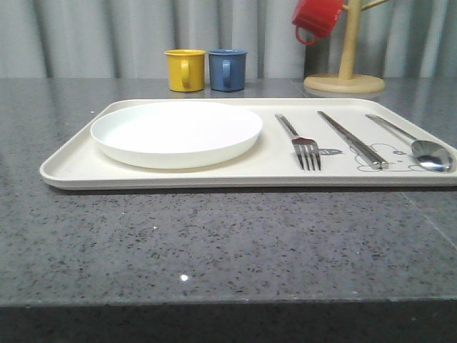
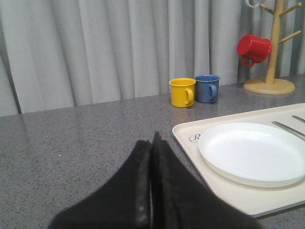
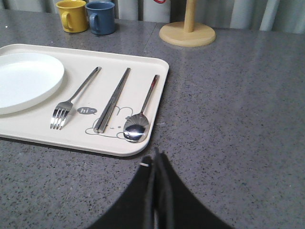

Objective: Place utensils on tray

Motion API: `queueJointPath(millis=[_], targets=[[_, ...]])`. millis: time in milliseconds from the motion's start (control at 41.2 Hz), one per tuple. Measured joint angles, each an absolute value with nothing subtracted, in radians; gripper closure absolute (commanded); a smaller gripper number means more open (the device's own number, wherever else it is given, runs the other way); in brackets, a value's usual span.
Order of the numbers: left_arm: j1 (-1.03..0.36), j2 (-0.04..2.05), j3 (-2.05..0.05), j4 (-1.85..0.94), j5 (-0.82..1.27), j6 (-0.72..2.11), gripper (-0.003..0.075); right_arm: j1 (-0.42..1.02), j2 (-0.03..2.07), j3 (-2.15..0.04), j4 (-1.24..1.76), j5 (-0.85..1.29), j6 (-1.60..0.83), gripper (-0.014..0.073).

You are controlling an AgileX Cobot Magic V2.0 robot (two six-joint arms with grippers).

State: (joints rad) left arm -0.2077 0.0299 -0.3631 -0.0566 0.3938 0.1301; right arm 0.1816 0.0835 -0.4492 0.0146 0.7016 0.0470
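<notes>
The cream tray (image 1: 71,168) lies across the grey counter with a rabbit drawing at its right end. On that end rest the silver utensils side by side: a fork (image 1: 300,143) (image 3: 71,101), a pair of chopsticks (image 1: 351,138) (image 3: 113,99) and a spoon (image 1: 418,146) (image 3: 142,113). My right gripper (image 3: 155,157) is shut and empty over the counter, just off the tray's (image 3: 71,143) near right corner by the spoon bowl. My left gripper (image 2: 152,139) is shut and empty over bare counter, beside the tray's (image 2: 228,193) left end.
A round white plate (image 1: 176,132) (image 2: 252,152) sits on the tray's left half. Behind the tray stand a yellow mug (image 1: 185,69) and a blue mug (image 1: 227,68). A wooden mug tree (image 1: 345,71) at the back right carries a red mug (image 1: 316,18). Grey curtains close the back.
</notes>
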Motion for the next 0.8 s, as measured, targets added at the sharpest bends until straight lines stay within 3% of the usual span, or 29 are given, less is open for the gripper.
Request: queueJointPath(millis=[534,801], targets=[[-0.032,-0.006,-0.005,-0.073,0.145,0.13,0.0739,0.182,0.081,-0.449,0.013,0.702,0.046,0.0706],[-0.022,-0.006,0.005,-0.075,0.113,0.13,0.0739,0.182,0.081,-0.449,0.013,0.702,0.046,0.0706]])
